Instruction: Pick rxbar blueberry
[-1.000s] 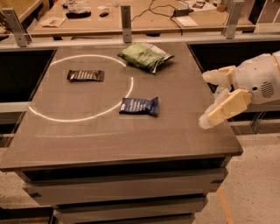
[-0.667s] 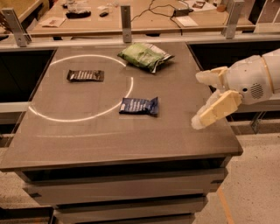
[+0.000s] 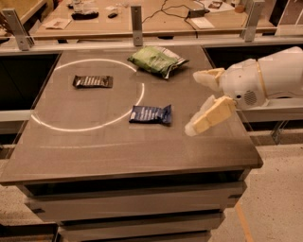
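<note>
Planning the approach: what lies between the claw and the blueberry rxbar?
Only bare table, in the camera view; the open claw hovers right of the rxbar blueberry.

The place looks like a robotics lab or test area, not a home. A white robot arm [image 3: 279, 73] reaches in from the right, its jaws spread apart above the right side of a plain grey desk [image 3: 118, 146]. A white ring of light is reflected on the desk top. Metal posts [image 3: 137, 18] stand along the desk's far edge. Behind them runs a wooden workbench [image 3: 156, 26] strewn with cables [image 3: 163, 8], papers and small gear. The floor [image 3: 279, 198] is bare and speckled, with an orange line near the desk's base.
</note>
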`<state>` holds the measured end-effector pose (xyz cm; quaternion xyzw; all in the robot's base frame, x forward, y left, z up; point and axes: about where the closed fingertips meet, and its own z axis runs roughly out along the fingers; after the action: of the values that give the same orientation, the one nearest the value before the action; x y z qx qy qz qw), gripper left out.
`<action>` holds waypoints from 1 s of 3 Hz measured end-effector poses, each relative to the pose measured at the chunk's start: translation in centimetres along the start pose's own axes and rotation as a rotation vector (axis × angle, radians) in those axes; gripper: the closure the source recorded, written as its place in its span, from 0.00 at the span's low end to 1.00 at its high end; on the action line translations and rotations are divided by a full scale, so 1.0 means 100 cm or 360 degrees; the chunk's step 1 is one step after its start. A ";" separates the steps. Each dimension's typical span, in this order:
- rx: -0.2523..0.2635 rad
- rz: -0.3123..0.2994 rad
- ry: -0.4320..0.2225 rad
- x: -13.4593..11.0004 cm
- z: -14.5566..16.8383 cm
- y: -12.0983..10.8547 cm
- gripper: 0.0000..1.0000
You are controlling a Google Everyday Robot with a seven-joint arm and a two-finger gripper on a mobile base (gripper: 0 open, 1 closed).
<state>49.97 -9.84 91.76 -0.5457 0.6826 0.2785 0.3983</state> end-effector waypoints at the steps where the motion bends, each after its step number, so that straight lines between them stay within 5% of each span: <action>1: 0.0020 -0.0037 0.0030 0.001 0.029 -0.011 0.00; 3: -0.0043 -0.0056 0.0117 0.015 0.093 -0.026 0.00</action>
<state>54.57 -3.68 85.71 -0.5728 0.6833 0.2604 0.3705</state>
